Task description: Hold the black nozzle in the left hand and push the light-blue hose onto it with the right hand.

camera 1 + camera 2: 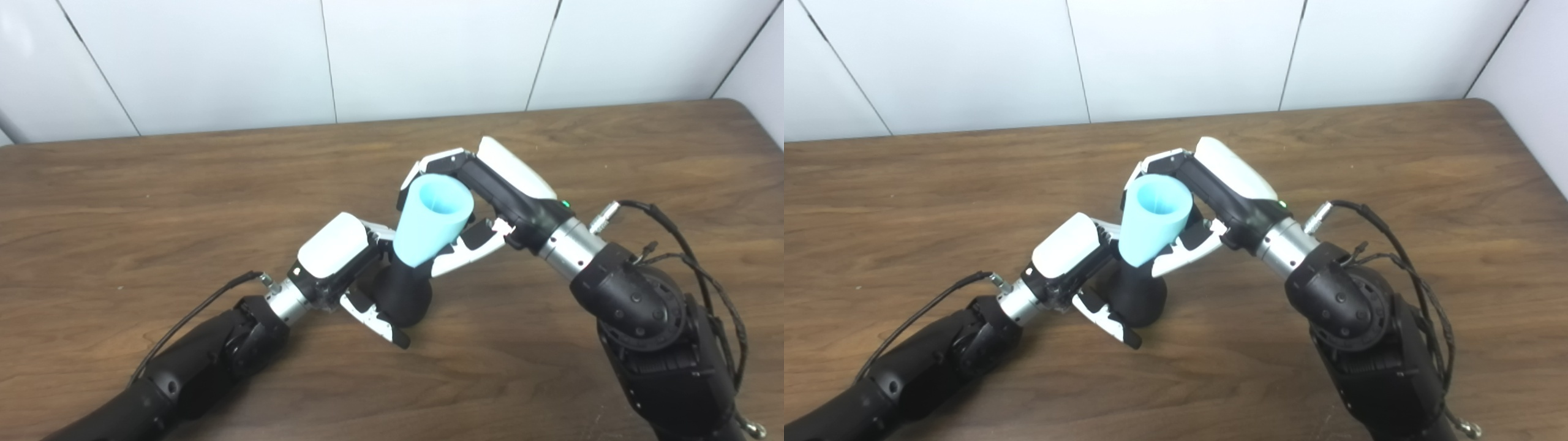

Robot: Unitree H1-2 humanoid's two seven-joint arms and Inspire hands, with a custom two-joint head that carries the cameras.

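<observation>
While the left hand point(343, 260) was closed around the black nozzle point(404, 294), whose wide base rested on the wooden table point(153, 202) near its middle, the right hand point(484, 196) gripped the light-blue hose point(429, 223) from behind and beside. The hose (really a cone, its wide mouth tilted upward toward the cameras) sat with its narrow end fitted over the nozzle's top, the two parts touching and leaning slightly right.

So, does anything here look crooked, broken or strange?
Nothing stands out. The left hand holds the black nozzle; the light-blue hose, in the right hand, meets its top, leaning slightly right. No damage visible.
</observation>
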